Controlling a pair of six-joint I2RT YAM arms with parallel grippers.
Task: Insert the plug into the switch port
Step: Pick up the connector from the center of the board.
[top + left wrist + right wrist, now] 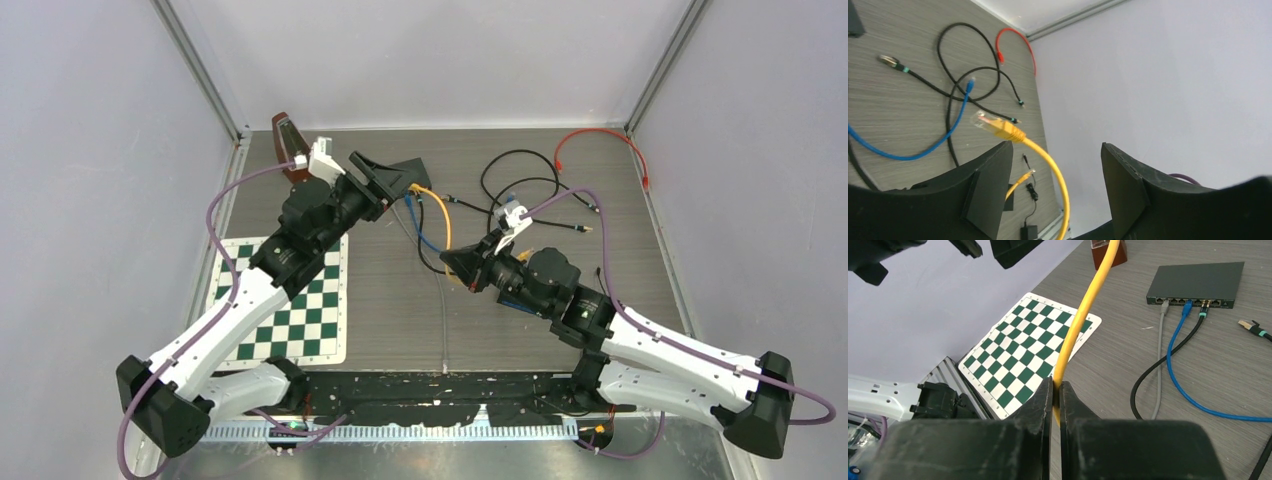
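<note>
The right gripper (1055, 386) has its jaws closed tight on the yellow cable (1083, 315), which rises from the pinch up and across toward the left arm. The cable's yellow plug (998, 126) hangs in the air above the counter (1128, 355), not in any port. In the left wrist view, it shows in the gap of the left gripper (1056, 150), whose jaws stand wide apart and touch neither plug nor cable. The switch (1195, 282) lies flat at the far side of the counter, just beside a brown wooden block (1108, 255). Its front row of ports already carries a grey cable (1160, 355), a blue cable (1178, 370) and a black cable (1168, 362), side by side. These three trail back across the counter between the switch and the right arm. A loose black lead with a teal-banded plug (1254, 329) lies to the right of them, a red cable (1015, 37) curls in the far corner, and a green-and-white chessboard mat (1023, 355) lies to the left.
</note>
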